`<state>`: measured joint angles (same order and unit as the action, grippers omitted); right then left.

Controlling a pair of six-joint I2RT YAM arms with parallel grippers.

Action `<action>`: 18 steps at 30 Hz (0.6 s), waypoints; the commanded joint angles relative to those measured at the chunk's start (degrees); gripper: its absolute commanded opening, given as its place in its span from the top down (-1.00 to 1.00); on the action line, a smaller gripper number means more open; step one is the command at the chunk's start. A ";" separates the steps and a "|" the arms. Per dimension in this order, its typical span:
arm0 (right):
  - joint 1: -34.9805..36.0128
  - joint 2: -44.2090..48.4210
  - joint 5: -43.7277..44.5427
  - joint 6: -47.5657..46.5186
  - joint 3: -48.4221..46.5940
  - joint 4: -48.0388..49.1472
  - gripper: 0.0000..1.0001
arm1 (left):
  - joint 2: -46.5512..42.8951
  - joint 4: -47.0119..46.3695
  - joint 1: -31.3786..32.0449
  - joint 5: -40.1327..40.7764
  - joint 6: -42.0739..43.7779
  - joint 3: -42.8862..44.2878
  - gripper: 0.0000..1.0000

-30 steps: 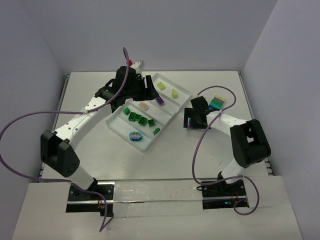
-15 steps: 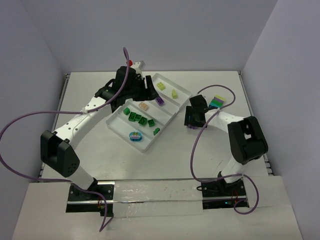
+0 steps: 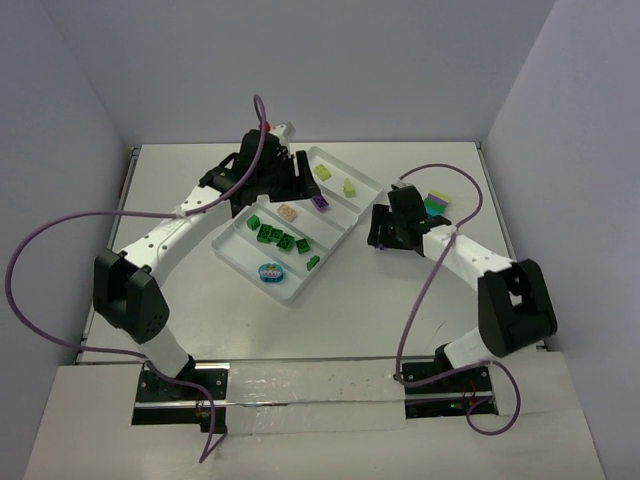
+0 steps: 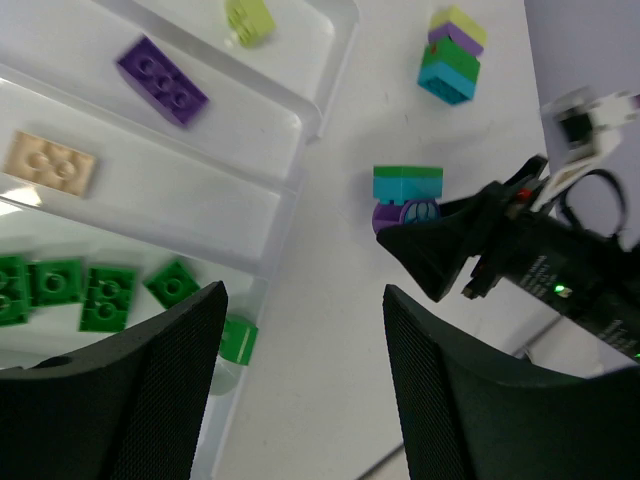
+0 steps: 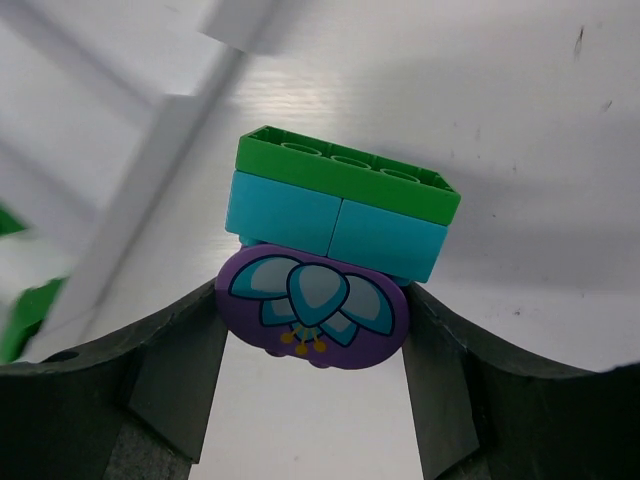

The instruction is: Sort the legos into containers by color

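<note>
My right gripper [image 3: 386,230] is shut on a clump of legos [image 5: 335,245]: a green brick on top, teal-blue in the middle, and a purple flower-printed piece between the fingers. It holds the clump low over the table, just right of the clear tray [image 3: 368,184]. The clump also shows in the left wrist view [image 4: 407,195]. My left gripper [image 3: 283,178] is open and empty over the tray's far end, fingers wide apart [image 4: 300,300]. The tray holds yellow-green bricks [image 3: 322,171], a purple brick [image 3: 320,201], a peach brick [image 3: 288,212], several green bricks [image 3: 272,233] and a teal-and-peach clump [image 3: 270,271].
A second multi-colour clump [image 3: 436,203] of yellow-green, purple and teal bricks stands on the table right of the right gripper; it also shows in the left wrist view [image 4: 452,55]. Purple cables loop off both arms. Walls close the table at the back and sides.
My right gripper, now holding the clump, has shifted slightly toward the far side while its arm swung out to the right. My left arm shifted slightly over the tray's far end.
</note>
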<state>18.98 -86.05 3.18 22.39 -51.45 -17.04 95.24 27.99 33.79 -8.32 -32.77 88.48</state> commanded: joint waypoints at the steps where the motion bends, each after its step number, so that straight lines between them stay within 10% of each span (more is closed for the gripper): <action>1: 0.54 11.00 -12.08 -2.28 2.16 4.72 0.45 | 4.71 -1.40 -0.21 -11.10 -2.20 3.40 -0.43; 18: 2.24 22.17 -22.05 -7.92 7.18 6.85 0.44 | 13.55 -25.40 -0.09 -35.78 -17.68 -1.77 -0.47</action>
<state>20.37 -66.40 -15.97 16.78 -44.15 -12.13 107.32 11.57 33.56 -36.78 -45.05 87.80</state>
